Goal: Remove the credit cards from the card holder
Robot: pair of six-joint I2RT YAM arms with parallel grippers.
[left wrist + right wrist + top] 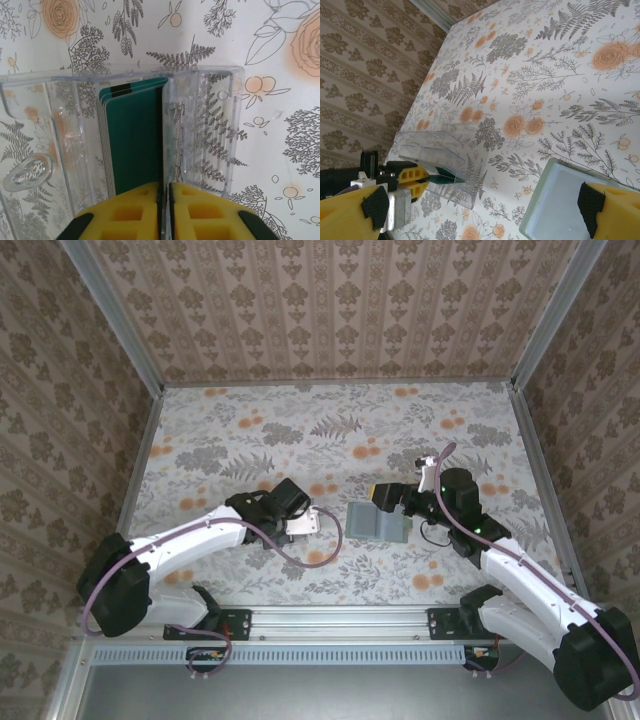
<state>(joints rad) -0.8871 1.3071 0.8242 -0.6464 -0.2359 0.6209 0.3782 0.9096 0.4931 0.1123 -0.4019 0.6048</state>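
Several cards (pixel 135 145) stand on edge in one slot of the clear tray (pixel 210 125), leaning together as a thin pack. The left hand (pixel 163 210) is all but closed, its yellow fingers pinched on the near edge of one of the cards, which runs edge-on along the slot's divider; only a hairline gap shows between the fingers, so how firm the grip is cannot be told.

The likely trouble lies in the letting go. If the left hand draws back before its fingers part fully, the card may drag out with it or tip the light tray; a card released while tilted could lean across the divider or push the pack over.

The cards look thin, flat and glossy, teal-green; one shows a black stripe near its far end.

The holder (pixel 377 523) lies open and flat near the tray, to its right, grey-blue inside; whether any cards are left in its slots cannot be seen. With nothing pinning it, it could slide or fold when a card is pulled. The right hand (pixel 393 498) is wide open at the holder's far edge, one finger over a panel, gripping nothing; both things sit on the flowered worktop (pixel 300 430).
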